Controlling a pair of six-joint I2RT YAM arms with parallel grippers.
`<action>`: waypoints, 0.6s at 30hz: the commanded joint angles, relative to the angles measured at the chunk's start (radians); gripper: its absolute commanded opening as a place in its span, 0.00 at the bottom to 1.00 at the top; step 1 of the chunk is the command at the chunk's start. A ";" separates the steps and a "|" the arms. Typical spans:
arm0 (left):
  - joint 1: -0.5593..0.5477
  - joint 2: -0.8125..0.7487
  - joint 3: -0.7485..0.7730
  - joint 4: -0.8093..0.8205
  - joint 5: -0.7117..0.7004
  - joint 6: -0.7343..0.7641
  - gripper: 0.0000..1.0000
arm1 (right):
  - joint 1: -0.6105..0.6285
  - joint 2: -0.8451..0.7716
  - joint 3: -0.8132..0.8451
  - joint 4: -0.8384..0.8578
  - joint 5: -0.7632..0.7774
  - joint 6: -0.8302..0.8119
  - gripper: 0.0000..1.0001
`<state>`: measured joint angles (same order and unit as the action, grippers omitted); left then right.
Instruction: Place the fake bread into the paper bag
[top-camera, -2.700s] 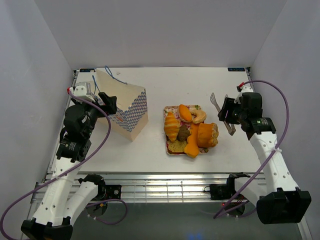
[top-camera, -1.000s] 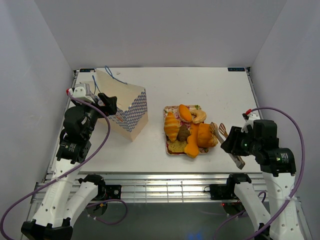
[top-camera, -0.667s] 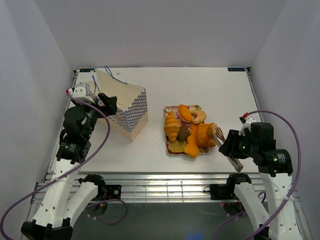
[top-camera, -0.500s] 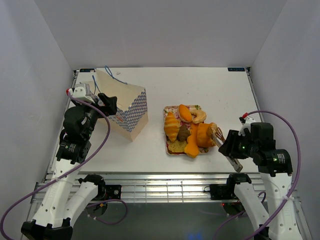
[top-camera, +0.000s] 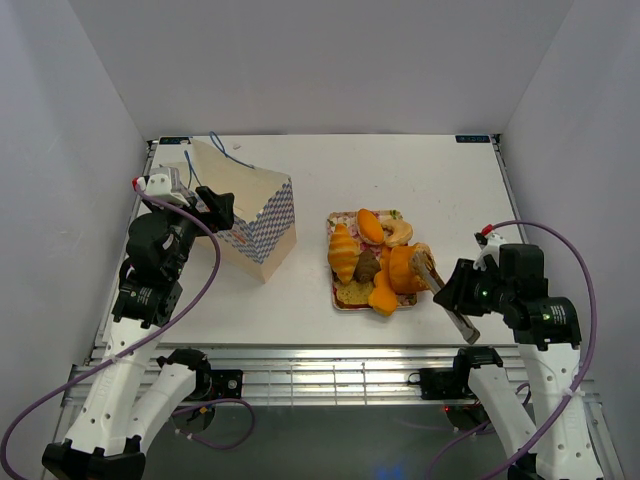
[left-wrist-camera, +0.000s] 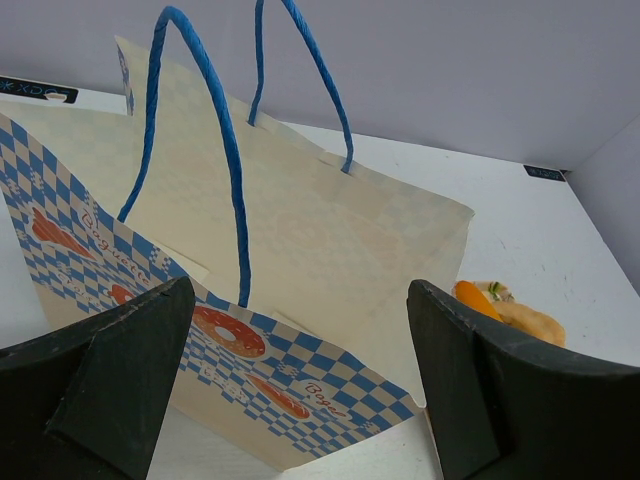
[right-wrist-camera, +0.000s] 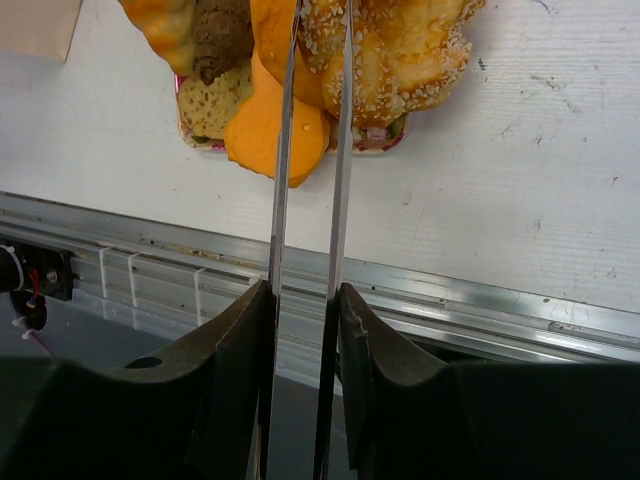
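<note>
Right wrist view: our right fingers (right-wrist-camera: 225, 350), narrow, squeeze the tongs on seeded fake bread (right-wrist-camera: 400, 60) for lifting; left fingers (left-wrist-camera: 110, 370) stand wide guarding the paper bag (left-wrist-camera: 300, 230) at 9 o'clock.

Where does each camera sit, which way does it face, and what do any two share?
Top external: high behind the bases, looking down on the table; the left arm and right arm show.
Left wrist: on the left arm, facing the paper bag; the open left pincer frames it.
Right wrist: on the right arm, looking down the tongs at the fake bread; the right pincer grips the tongs.
Shared: top and left wrist both show the bag; top and right wrist both show the bread.
</note>
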<state>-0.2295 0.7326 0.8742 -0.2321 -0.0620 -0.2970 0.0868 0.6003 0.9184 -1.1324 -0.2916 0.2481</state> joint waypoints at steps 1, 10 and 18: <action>-0.002 -0.015 -0.003 0.010 0.014 -0.005 0.98 | 0.005 0.006 0.049 0.043 -0.024 0.006 0.34; -0.002 -0.012 -0.006 0.008 -0.004 -0.007 0.98 | 0.005 0.013 0.099 0.100 -0.011 0.031 0.27; -0.002 -0.019 -0.011 0.007 -0.036 -0.010 0.98 | 0.005 0.062 0.206 0.171 -0.029 0.051 0.26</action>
<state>-0.2295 0.7292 0.8738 -0.2321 -0.0750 -0.2981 0.0875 0.6487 1.0500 -1.0740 -0.2897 0.2836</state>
